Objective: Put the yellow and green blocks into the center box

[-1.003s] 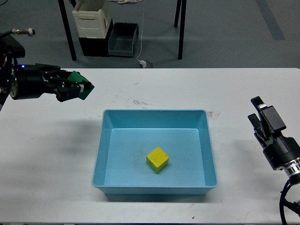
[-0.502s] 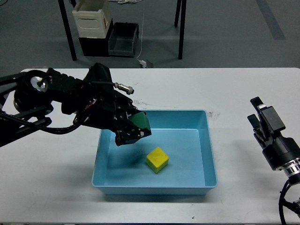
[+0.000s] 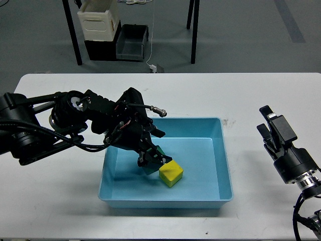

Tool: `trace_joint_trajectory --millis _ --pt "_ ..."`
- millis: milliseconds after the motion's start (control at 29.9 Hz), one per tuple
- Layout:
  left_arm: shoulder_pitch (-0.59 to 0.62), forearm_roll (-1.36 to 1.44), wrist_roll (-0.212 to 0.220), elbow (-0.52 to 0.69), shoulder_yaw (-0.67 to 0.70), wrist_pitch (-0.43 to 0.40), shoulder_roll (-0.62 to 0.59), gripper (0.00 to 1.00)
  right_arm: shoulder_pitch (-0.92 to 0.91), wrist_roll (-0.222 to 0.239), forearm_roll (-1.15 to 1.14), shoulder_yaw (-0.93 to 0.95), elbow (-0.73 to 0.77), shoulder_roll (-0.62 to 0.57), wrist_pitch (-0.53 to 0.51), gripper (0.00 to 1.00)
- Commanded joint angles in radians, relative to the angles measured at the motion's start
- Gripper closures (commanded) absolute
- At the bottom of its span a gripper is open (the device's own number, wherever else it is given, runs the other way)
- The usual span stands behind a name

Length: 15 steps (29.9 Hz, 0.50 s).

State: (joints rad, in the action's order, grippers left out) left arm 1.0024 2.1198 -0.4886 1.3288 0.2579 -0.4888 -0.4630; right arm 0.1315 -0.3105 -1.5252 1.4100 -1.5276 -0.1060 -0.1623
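A blue box (image 3: pixel 165 120) sits in the middle of the white table. A yellow block (image 3: pixel 171 173) lies on its floor. My left gripper (image 3: pixel 152 159) reaches down inside the box from the left and is shut on a green block (image 3: pixel 158 151), held low and right beside the yellow block's left side. The fingers hide most of the green block, and I cannot tell whether it rests on the floor of the box. My right gripper (image 3: pixel 265 123) is open and empty above the table, to the right of the box.
The white table (image 3: pixel 251 95) runs wide on both sides of the box. On the floor behind it stand a white bin (image 3: pixel 98 20), a grey crate (image 3: pixel 131 42) and dark table legs (image 3: pixel 193 30).
My left arm has swung right from the table's left side and lowered the green block into the box, down next to the yellow block. The yellow block has shifted slightly. My right gripper has moved slightly left.
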Motion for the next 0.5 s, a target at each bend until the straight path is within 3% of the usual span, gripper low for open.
trace_joint_trajectory --millis 0,201,301,468 --pt "-0.091 -0.295 0.0 0.003 0.18 0.0 -0.003 0.0 -0.007 0.002 0.037 0.0 -0.011 0.006 0.001 0.0" --pt "-0.373 -0.83 0.0 0.004 0.522 0.0 0.003 0.0 -0.018 0.05 0.498 0.007 -0.011 0.072 0.006 0.0" --pt "-0.513 -1.119 0.0 0.006 0.651 0.0 0.004 0.0 -0.016 0.12 0.812 0.009 -0.009 0.074 0.001 0.0" --pt "-0.662 -1.606 0.0 0.006 0.721 0.021 -0.026 0.0 0.0 0.218 1.311 0.017 0.001 0.072 -0.009 0.0"
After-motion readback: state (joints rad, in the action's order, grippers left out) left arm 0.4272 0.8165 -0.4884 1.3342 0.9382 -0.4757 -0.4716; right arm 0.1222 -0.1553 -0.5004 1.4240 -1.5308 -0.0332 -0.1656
